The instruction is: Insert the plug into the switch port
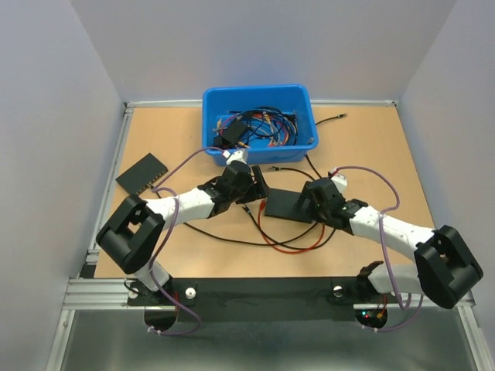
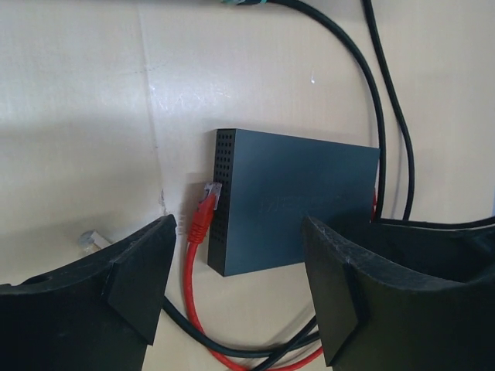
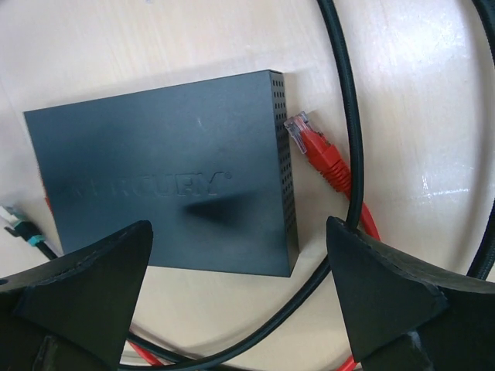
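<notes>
The switch (image 1: 285, 204) is a flat black box lying on the table between my two grippers. The plug (image 2: 204, 216), with its red boot and thin red cable, lies loose on the table against the switch's perforated side (image 2: 224, 201). The cable's other end shows in the right wrist view (image 3: 317, 151), beside the switch (image 3: 162, 178). The ports do not show. My left gripper (image 2: 240, 286) is open and empty, hovering above the switch (image 2: 302, 193) and the plug. My right gripper (image 3: 240, 301) is open and empty over the switch's opposite edge. The two grippers (image 1: 254, 185) (image 1: 312, 198) face each other.
A blue bin (image 1: 302, 97) full of cables stands at the back. A second black switch (image 1: 142, 174) lies at the left. Black cables (image 3: 348, 154) and the red cable's loop (image 1: 298, 246) curl around the switch. A teal-tipped connector (image 3: 15, 220) lies by its edge.
</notes>
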`<state>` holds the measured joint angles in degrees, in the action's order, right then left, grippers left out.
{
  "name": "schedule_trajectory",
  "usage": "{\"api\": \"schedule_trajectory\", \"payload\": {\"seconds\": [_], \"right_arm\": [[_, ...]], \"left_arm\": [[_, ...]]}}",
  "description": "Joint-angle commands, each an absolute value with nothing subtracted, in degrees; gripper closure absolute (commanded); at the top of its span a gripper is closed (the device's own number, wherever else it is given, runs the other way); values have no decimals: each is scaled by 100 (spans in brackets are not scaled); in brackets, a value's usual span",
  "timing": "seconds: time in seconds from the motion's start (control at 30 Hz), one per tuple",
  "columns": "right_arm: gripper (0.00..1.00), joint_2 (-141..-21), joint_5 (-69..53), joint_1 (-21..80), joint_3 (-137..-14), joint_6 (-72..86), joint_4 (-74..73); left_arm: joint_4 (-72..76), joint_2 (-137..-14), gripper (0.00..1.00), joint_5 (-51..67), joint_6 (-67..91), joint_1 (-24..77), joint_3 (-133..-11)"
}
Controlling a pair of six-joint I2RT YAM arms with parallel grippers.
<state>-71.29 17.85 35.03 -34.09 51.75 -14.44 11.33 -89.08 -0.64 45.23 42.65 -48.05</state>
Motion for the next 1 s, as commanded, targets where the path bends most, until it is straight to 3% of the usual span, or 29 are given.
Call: {"api": "schedule_trajectory", "payload": {"seconds": [0.0, 0.47, 0.97], "right_arm": [[2, -7268, 1670, 3472, -3498, 5195, -1389], [6, -7980, 1529, 3463, -3964, 4860, -984], [24, -9280, 608, 3480, -4702, 4150, -212]], "left_arm": [[1441, -9113, 24, -26, 4395, 4342, -5106], [1635, -9404, 26, 141, 4333, 4386, -5124], [1574, -8844, 27, 44, 4412, 4395, -4440]]}}
